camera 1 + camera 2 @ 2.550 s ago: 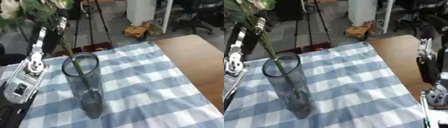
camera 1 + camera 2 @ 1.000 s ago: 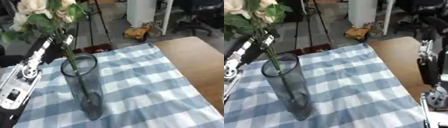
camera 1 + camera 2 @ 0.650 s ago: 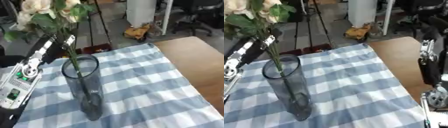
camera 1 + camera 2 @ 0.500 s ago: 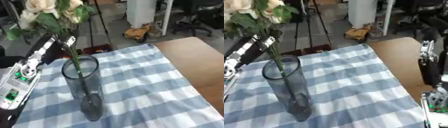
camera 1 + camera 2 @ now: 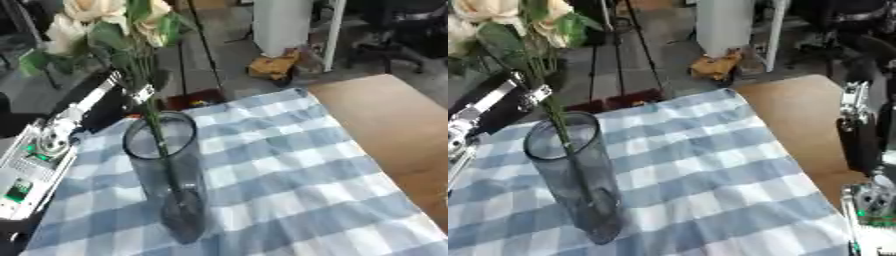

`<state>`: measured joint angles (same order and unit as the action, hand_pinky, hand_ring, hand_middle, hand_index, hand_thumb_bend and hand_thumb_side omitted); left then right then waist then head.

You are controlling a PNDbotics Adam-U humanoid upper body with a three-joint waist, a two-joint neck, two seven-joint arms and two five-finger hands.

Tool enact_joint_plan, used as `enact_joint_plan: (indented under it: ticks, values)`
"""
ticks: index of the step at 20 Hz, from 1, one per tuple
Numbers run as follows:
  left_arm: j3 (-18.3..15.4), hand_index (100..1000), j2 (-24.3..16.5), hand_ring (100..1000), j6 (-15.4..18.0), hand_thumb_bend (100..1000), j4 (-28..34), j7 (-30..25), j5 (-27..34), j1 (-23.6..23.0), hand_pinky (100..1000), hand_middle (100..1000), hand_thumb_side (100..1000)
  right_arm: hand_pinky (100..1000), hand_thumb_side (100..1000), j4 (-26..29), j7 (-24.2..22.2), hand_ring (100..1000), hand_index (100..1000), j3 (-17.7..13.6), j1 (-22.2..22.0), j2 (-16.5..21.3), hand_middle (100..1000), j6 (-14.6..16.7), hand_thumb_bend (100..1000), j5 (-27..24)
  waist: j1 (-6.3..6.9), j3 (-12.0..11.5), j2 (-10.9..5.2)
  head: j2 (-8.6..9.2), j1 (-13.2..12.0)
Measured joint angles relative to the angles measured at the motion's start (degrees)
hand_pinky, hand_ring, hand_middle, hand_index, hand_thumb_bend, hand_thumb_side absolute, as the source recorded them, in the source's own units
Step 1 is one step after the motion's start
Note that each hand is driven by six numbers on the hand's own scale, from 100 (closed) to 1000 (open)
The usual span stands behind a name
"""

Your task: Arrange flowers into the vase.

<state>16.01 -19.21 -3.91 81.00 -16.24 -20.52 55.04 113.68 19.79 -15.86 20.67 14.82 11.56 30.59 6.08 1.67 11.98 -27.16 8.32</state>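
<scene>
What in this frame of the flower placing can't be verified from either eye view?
- Cream roses: cut off by the top edge.
- Stem ends in the clear glass vase: blurred through smoky glass.
- Right hand: only part of its gripper shows at the right edge.

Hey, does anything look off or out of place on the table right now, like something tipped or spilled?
Nothing stands out. The glass vase stands upright on the checked cloth, unspilled, and the flower stems run down inside it. The left hand is by the stems above the rim.

Cream flowers (image 5: 92, 11), smoky-grey vase (image 5: 172, 185), blue-white checked cloth (image 5: 289, 165).
</scene>
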Motion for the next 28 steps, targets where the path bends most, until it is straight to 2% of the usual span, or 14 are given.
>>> enact_joint_plan:
  ticks: [18,22,28]
  values:
    - [-0.34,1000,-2.25,826,-0.24,439,1.67,-4.59,-0.46,-1.21,631,877,1000,858,918,0.0,0.42,829,812,0.0,0.0,0.0,561,0.03,100,-0.03,0.0,-0.19,-0.01,0.27,0.21]
    - [-0.36,1000,-2.54,869,-0.02,470,2.16,-6.42,0.62,-1.51,702,912,1000,858,920,0.0,0.47,828,812,-0.01,0.0,0.01,560,0.05,100,-0.04,-0.01,-0.19,-0.01,0.28,0.26]
    - [-0.4,1000,-3.09,899,0.43,496,2.44,-10.12,2.77,-1.51,753,944,1000,857,919,0.0,0.55,828,812,-0.01,0.0,0.01,560,0.12,100,-0.09,-0.01,-0.18,-0.01,0.28,0.28]
